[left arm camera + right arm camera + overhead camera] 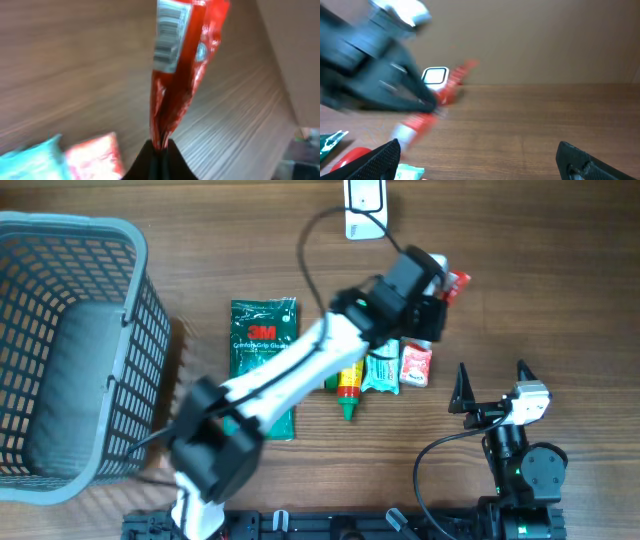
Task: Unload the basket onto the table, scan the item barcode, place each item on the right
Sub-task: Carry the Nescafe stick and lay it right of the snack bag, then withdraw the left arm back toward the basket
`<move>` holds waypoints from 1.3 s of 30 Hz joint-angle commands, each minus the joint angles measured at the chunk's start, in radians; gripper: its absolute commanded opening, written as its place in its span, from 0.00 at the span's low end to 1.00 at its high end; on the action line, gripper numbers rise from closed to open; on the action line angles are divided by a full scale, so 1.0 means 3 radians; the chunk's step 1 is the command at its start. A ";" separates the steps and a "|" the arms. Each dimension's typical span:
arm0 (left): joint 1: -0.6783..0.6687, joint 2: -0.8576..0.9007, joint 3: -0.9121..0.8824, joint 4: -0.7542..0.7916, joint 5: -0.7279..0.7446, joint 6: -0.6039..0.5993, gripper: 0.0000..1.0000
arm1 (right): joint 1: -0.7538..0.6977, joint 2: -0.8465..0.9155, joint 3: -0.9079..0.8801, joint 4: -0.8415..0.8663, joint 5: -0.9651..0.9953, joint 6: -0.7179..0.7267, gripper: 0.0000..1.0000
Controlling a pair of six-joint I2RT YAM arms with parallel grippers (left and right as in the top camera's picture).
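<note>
A red snack packet (175, 75) with a white barcode label (169, 35) hangs in the air above the table, and my left gripper (160, 149) is shut on its crimped edge. From overhead the left gripper (445, 288) holds the packet (459, 280) at the back of the table, right of the white scanner (365, 202). In the right wrist view the packet (451, 87) is blurred in front of the scanner (435, 75). My right gripper (490, 392) stands open near the front right, nothing between its fingers (377, 161).
A grey mesh basket (60, 240) fills the left side. On the table lie a green 3M pack (262, 338), a yellow and green bottle (349, 390), a teal packet (381, 372) and a red-and-white packet (416, 365). The left gripper's camera cable (305, 260) loops by the left arm.
</note>
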 commanded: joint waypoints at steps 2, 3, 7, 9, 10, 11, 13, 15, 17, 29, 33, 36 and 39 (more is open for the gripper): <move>-0.0304 0.0501 0.0027 0.0415 0.0313 -0.0431 0.04 | 0.0010 -0.0020 -0.0004 0.0006 -0.0018 -0.0031 1.00; -0.0352 0.0565 0.0027 0.0413 0.0273 -0.0432 0.04 | 0.0010 -0.0020 -0.0004 0.0006 -0.0018 -0.0031 1.00; -0.0453 0.0720 0.0027 0.0383 0.0009 -0.0445 0.04 | 0.0010 -0.0020 -0.0004 0.0006 -0.0018 -0.0031 1.00; -0.0463 0.0739 0.0027 0.0347 -0.0139 -0.0551 0.12 | 0.0010 -0.0020 -0.0004 0.0006 -0.0018 -0.0029 1.00; -0.0462 0.0739 0.0025 0.0347 -0.0149 -0.0580 0.25 | 0.0010 -0.0020 -0.0004 0.0006 -0.0018 -0.0029 1.00; -0.0462 0.0739 0.0025 0.0345 -0.0149 -0.0579 0.29 | 0.0010 -0.0020 -0.0004 0.0006 -0.0018 -0.0029 1.00; -0.0460 0.0739 0.0025 0.0287 -0.0209 -0.0579 0.36 | 0.0010 -0.0020 -0.0004 0.0006 -0.0018 -0.0031 1.00; -0.0443 0.0738 0.0027 0.0206 -0.0371 -0.0580 0.44 | 0.0010 -0.0020 -0.0004 0.0006 -0.0018 -0.0029 1.00; -0.0389 0.0715 0.0027 0.0193 -0.0411 -0.0579 0.54 | 0.0010 -0.0020 -0.0004 0.0006 -0.0018 -0.0031 1.00; 0.0336 -0.0423 0.0034 -0.0008 -0.1038 0.0661 0.69 | 0.0010 -0.0020 -0.0004 0.0006 -0.0018 -0.0031 1.00; 0.0554 -0.1188 0.0039 0.0219 -0.1851 0.1377 0.86 | 0.0010 -0.0020 -0.0004 0.0006 -0.0018 -0.0031 1.00; 0.0793 -0.1654 0.0039 0.0422 -0.1966 0.1887 0.88 | 0.0010 -0.0020 -0.0004 0.0006 -0.0018 -0.0031 1.00; 0.1132 -0.2159 0.0039 0.0417 -0.1970 0.2358 0.93 | 0.0010 -0.0020 -0.0004 0.0006 -0.0018 -0.0031 1.00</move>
